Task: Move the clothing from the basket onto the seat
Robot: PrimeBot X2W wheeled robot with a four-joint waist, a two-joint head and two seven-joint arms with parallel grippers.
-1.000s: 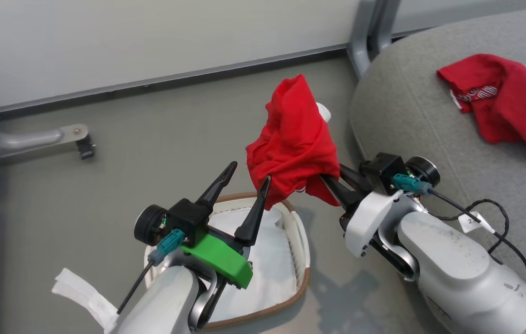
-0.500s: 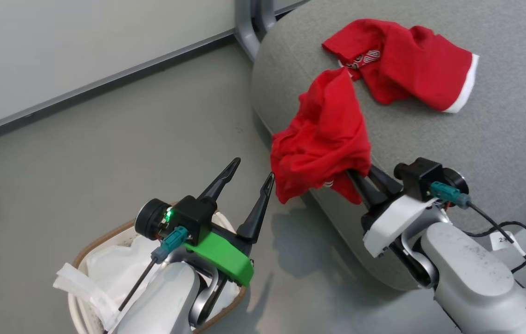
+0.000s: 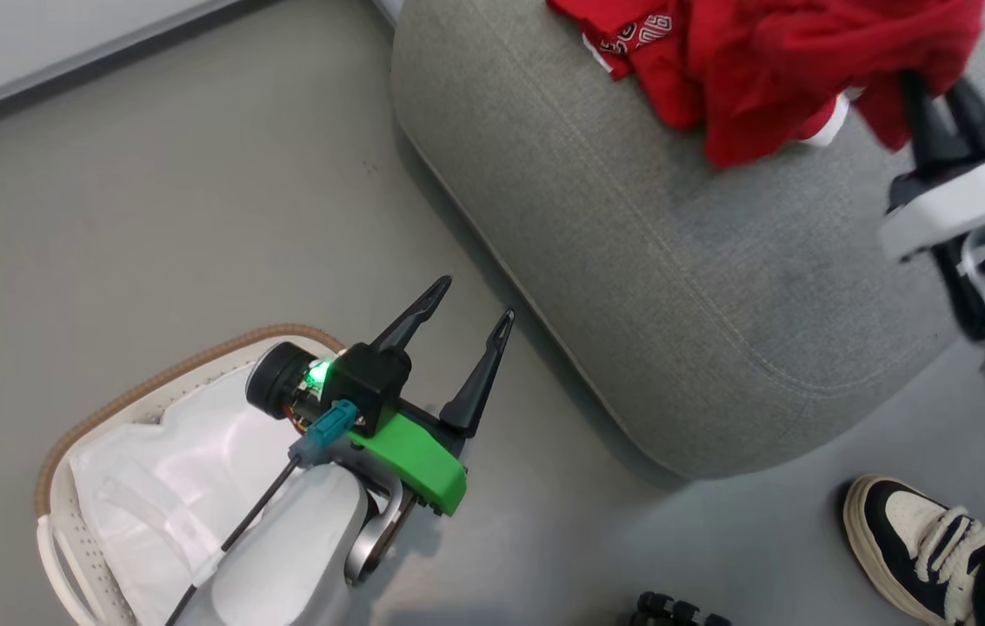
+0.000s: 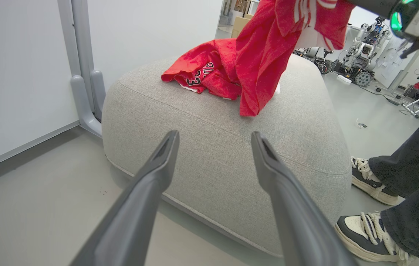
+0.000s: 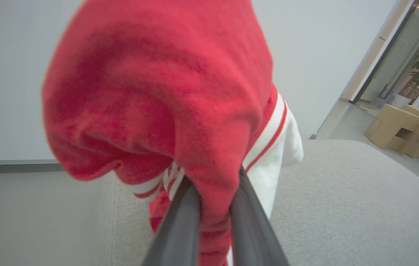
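Right gripper (image 3: 940,100), at the upper right of the head view, has its two dark fingers pinched almost together on a fold of a red garment (image 3: 805,78). The cloth bunches over the fingertips and hangs down above the seat (image 3: 631,261). Left gripper (image 3: 475,298), low and left of centre, is spread wide with nothing between its fingers, which point toward the seat's rounded near edge.

That edge runs diagonally from the top centre to the lower right of the head view. Bare grey floor (image 3: 196,200) lies open between it and the basket (image 3: 153,374) at the lower left. A person's shoe (image 3: 901,539) stands on the floor at the lower right, just beside the seat's corner. A dark trouser leg (image 4: 416,177) fills the right edge of the left wrist view.

The right fingertips are buried in cloth. Both garments are cut off by the top of the head view. The left forearm covers part of the basket, and what shows inside it is the white liner (image 3: 153,487). Whether the hanging hem touches the seat cannot be told. A small dark wheeled object (image 3: 675,609) at the bottom edge is too cropped to identify.

A second red garment (image 4: 198,72), with white lettering, lies crumpled on the seat top, partly overlapped by the held one.
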